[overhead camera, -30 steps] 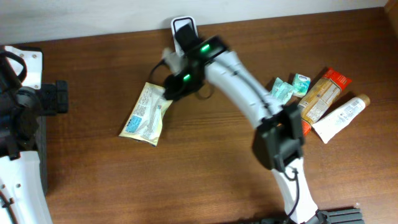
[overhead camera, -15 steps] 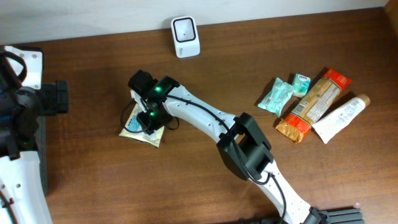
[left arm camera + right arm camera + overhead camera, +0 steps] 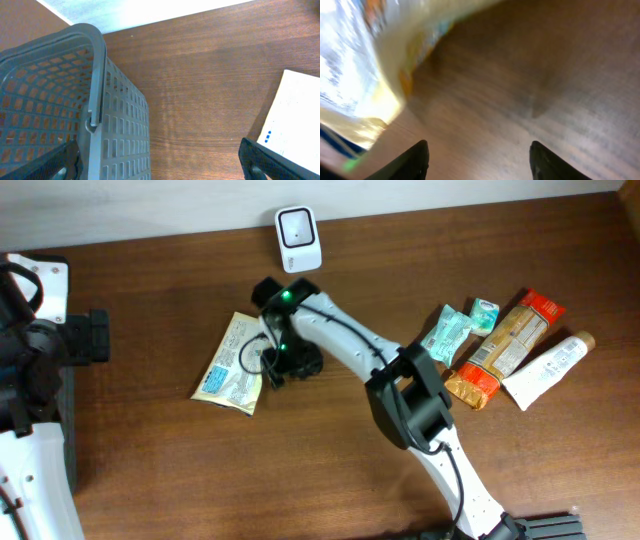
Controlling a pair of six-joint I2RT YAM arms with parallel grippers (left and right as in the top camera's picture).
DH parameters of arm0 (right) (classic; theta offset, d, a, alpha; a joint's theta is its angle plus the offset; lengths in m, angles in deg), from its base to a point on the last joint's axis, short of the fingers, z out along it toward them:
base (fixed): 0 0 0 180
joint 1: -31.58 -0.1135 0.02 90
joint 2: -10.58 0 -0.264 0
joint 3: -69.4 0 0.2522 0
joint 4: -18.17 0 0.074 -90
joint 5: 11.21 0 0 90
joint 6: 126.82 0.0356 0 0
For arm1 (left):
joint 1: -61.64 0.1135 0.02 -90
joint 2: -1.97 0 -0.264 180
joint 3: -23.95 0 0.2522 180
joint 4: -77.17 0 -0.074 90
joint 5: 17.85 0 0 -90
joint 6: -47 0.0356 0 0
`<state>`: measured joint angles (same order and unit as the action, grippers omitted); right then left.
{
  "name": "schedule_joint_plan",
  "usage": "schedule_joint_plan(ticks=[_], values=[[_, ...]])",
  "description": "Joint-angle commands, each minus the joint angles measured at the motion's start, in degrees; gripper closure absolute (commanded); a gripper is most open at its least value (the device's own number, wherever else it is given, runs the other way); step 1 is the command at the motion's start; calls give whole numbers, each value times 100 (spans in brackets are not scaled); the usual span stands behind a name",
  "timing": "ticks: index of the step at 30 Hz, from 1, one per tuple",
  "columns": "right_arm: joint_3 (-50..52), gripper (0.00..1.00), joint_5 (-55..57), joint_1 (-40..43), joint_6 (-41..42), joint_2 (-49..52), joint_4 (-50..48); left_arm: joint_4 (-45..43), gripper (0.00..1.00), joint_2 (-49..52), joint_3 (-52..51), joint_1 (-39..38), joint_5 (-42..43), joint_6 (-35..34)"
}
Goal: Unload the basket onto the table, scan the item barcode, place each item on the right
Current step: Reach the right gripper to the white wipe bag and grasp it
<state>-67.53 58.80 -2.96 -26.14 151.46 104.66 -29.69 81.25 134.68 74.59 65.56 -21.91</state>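
Noted snack pouch (image 3: 232, 363) lying flat on tabletop (image 3: 150, 470) left of centre, apart from scanner (image 3: 298, 240) at far edge; right gripper (image 3: 477, 157) just beside it, jaws apart on nothing, left gripper (image 3: 160, 165) jaws wide near basket (image 3: 50, 100); judged scan unconfirmed, pouch yet to be grasped and shown to scanner.

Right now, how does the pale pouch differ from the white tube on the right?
Shape: the pale pouch is a wide flat rectangle; the white tube is narrow, tapering to a tan cap.
Place: the pouch lies alone left of centre, next to the open right pincer; the tube sits in the pile at the right, beside the orange bar wrapper.
Shared: both lie flat and slanted on the table.
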Motion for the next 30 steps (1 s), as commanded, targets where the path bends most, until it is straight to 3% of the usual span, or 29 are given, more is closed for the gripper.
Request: schedule_joint_plan(ticks=[1,4,8,10,12,14,15,23,27,30], values=[[11,34,-1438,-59,17,72,-455,-9,1,-17,57,24,35,68],[13,32,-1445,-210,225,85,-763,-9,1,-17,57,24,35,68],[20,33,-636,-494,973,273,-977,-9,1,-17,57,24,35,68],[28,38,-629,-564,1001,330,-970,-9,1,-17,57,24,35,68],[28,57,-629,-610,999,330,-962,-9,1,-17,57,24,35,68],[28,90,-625,-623,916,330,-905,-9,1,-17,57,24,35,68],[28,96,-601,-603,804,330,-807,-9,1,-17,57,24,35,68],[-136,94,-861,219,-713,105,492,-9,1,-17,57,24,35,68],[-326,74,-1016,107,-1449,-7,280,-9,1,-17,57,24,35,68],[-365,69,-909,-188,-1475,-4,-365,-9,1,-17,57,24,35,68]])
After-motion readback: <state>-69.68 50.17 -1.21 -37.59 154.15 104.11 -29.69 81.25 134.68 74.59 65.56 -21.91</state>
